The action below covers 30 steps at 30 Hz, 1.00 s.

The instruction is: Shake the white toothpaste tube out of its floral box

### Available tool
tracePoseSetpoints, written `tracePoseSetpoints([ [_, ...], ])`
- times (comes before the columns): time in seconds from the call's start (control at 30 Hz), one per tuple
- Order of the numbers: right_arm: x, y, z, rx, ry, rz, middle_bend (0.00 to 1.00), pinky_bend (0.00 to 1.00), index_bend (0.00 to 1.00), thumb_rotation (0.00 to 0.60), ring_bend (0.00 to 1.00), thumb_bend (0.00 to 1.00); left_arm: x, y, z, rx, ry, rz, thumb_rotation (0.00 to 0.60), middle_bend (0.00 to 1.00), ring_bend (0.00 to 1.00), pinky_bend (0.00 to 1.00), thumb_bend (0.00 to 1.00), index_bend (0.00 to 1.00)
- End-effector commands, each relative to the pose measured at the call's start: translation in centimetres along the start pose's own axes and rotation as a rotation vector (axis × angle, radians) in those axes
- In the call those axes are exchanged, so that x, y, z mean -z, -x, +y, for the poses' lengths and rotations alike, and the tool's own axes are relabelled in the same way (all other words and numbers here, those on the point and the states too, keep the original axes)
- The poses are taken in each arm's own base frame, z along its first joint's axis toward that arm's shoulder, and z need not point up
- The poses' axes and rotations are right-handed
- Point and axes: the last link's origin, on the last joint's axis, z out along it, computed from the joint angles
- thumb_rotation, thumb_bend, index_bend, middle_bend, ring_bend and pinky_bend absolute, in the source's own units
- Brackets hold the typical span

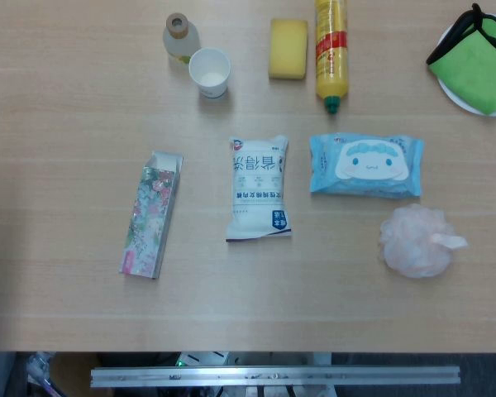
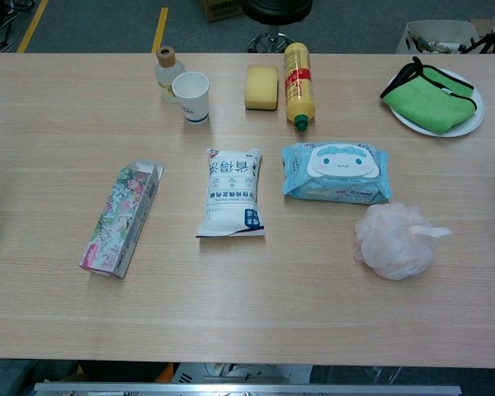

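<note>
Nearest you, the long floral cardboard box point(image 2: 120, 219) lies flat on the table's left side, far flap open, beside a white pouch point(image 2: 231, 192). Neither hand appears, so grip is unknowable. Toothpaste unseen; your whole task remains.

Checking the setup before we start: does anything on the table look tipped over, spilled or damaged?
Nothing is spilled or damaged. The yellow bottle lies on its side, green cap toward the camera, instead of standing. The floral box lies flat with its far end flap open. Neither hand is in view.
</note>
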Motion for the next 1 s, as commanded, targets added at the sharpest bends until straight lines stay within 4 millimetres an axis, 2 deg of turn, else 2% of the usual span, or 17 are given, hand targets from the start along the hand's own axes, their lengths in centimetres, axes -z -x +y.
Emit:
tracePoseSetpoints([
  [0.03,0.0,0.0,0.0,-0.002,0.002,-0.002,0.29,0.37,0.31,0.6,0.14,0.05,-0.1,0.0,0.1,-0.001,0.004,-0.003,0.6,0.23,0.28,0.49,0.27,0.31],
  [0.6,-0.5,0.6,-0.2,-0.01,-0.013,-0.019,0.29,0.37,0.31,0.6,0.14,0.05,0.4,0.1,-0.1,0.004,-0.014,-0.002,0.6,0.23,0.28,0.49,0.27,0.31],
  [1.0,-0.4,0.4,0.0,-0.025,-0.004,-0.007,0.29,0.37,0.31,0.6,0.14,0.05,0.2,0.3,1.0,0.006,0.004,0.002,0.6,0.23,0.28,0.49,0.27,0.31],
])
